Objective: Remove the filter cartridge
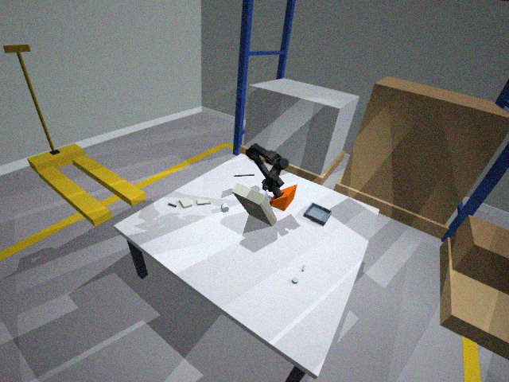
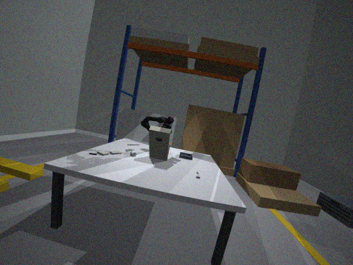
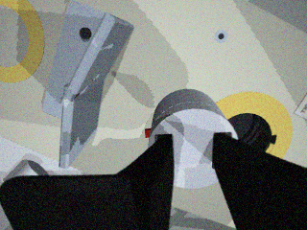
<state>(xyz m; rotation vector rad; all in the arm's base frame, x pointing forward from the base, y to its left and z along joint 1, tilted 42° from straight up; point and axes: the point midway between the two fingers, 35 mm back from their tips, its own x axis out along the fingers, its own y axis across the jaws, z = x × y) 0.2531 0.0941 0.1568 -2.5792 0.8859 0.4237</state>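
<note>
Your gripper (image 3: 191, 140) (image 1: 280, 194) was pinching the filter cartridge (image 3: 188, 103), fingers on its face, red tab (image 3: 148, 133) at its side. You had it out of the dark hole (image 3: 247, 130), just beside it in the wrist view; panel contact unclear. Yellow ring (image 3: 283, 121) surrounded the hole on your tilted panel (image 1: 254, 204) (image 2: 159, 147). Your tray (image 1: 311, 220) (image 2: 186, 158) stood apart on the table (image 1: 230, 283) (image 2: 137, 176).
</note>
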